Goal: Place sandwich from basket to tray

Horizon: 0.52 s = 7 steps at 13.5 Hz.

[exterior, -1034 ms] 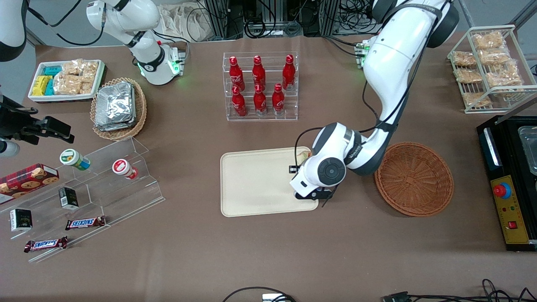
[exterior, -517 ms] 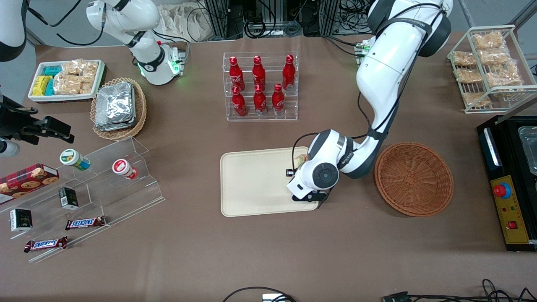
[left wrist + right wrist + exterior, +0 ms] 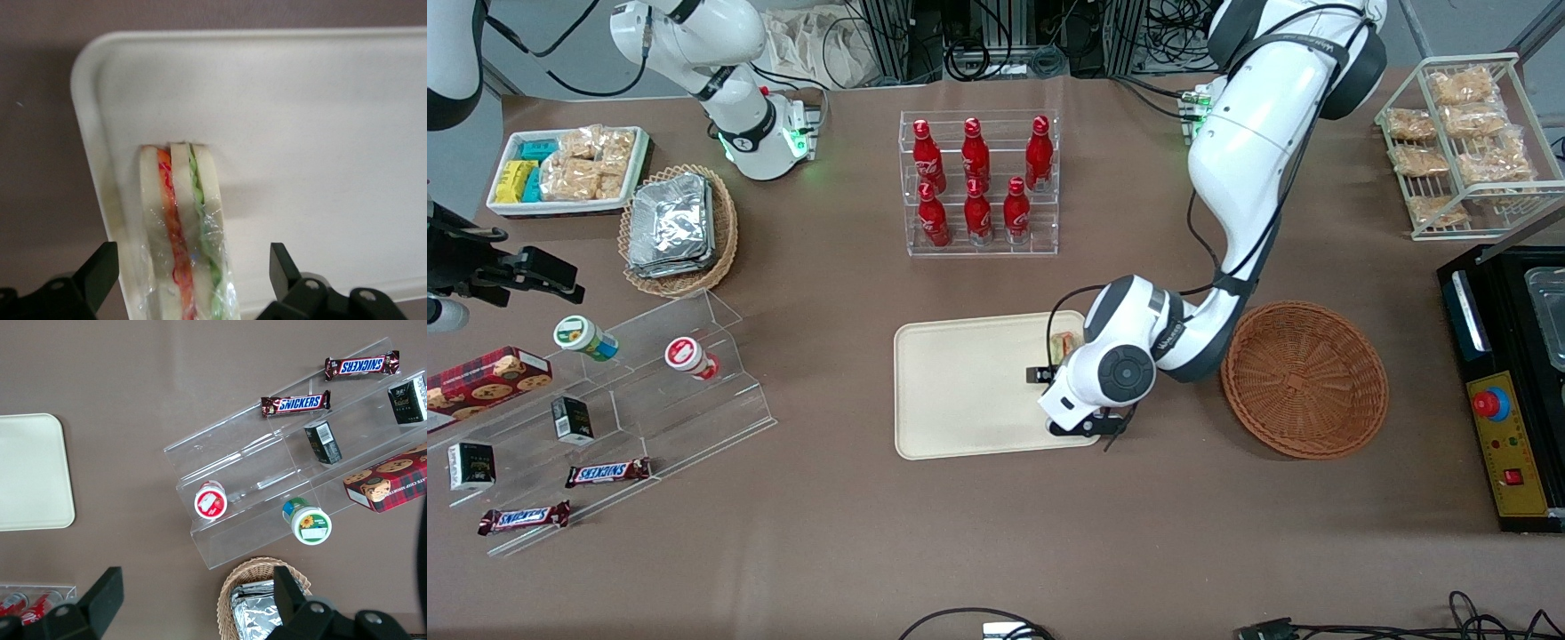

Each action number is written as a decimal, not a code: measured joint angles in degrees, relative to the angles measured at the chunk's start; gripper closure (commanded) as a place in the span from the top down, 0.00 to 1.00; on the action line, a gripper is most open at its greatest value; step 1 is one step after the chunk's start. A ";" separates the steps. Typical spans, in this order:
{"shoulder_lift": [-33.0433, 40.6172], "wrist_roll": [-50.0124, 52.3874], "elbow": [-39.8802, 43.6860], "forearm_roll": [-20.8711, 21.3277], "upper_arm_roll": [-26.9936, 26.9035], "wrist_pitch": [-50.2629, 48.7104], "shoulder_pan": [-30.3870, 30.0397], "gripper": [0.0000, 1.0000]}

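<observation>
one sandwich on the tray, tool spread around it

one sandwich [image 3: 180, 233] stands on edge in the cream tray [image 3: 960, 391], tucked into the tray's two o'clock corner as the front view shows it, hard against the low rim. the tool [image 3: 192, 263] hangs directly over it with its fingers [image 3: 100, 270] spread wide. one finger is on each side of the bread, with a gap on both sides, so nothing is being pinched. the placing looks all but finished, and only a clear lift away seems to be left.

what could go wrong, as i judge it: the sandwich is narrow and upright and wrapped in slick film, so a finger brushing it on the way up could tip it flat or push it over the rim onto the table. it sits so near the rim that a small sideways drift of the arm would be enough. a straight rise with the fingers kept apart would avoid that.

counts, from nine o'clock across to three in the front view:
- two snickers bars [image 3: 607, 472]
- two capped cups [image 3: 585, 338] on the clear stand
- one tan basket of foil packs [image 3: 674, 227], at ten o'clock of the tray
- six red bottles [image 3: 977, 213], at twelve o'clock of the tray
- one tray, one sandwich and one tool
- one reddish-brown basket [image 3: 1303, 378], at three o'clock of the tray, with nothing showing in it
</observation>
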<state>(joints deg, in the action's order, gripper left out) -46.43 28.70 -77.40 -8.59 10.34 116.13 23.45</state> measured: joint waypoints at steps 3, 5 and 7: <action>5.83 -0.01 0.54 0.13 -0.66 -3.49 -2.15 1.00; 11.07 -0.07 0.76 0.16 -0.96 -11.04 -5.79 1.00; 16.62 -0.67 0.91 0.14 -1.00 -18.95 -10.92 1.00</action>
<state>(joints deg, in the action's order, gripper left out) -29.82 28.03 -76.49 -8.45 9.33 97.18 12.52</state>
